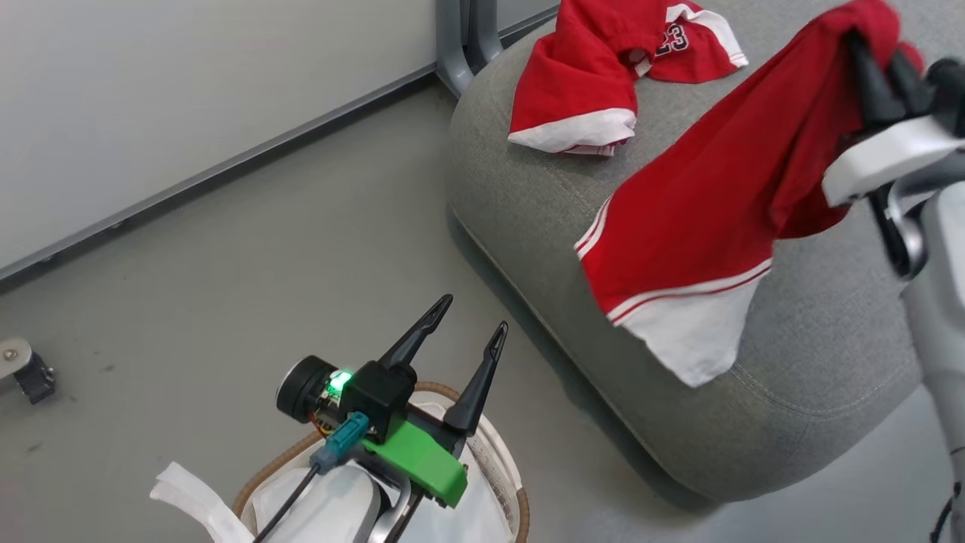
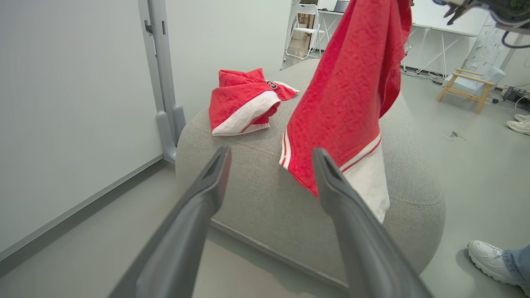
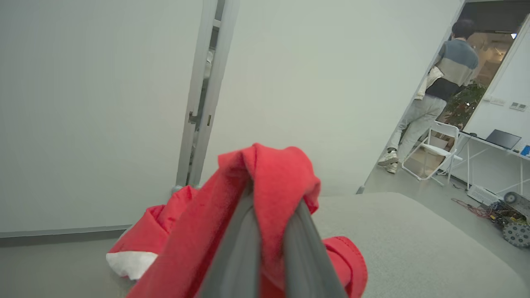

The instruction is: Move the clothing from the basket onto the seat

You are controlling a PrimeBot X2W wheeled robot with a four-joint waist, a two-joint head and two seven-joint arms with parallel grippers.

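Right fingers pinch red garment; left fingers spread; jersey on seat reads "23".

Basket cut by bottom edge, partly behind left pincer; right pincer tips buried in red garment.

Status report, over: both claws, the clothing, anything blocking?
Right claw shut on red garment, hanging above sofa. Left claw open, over basket. Second garment on sofa. Person's shoe beside sofa.
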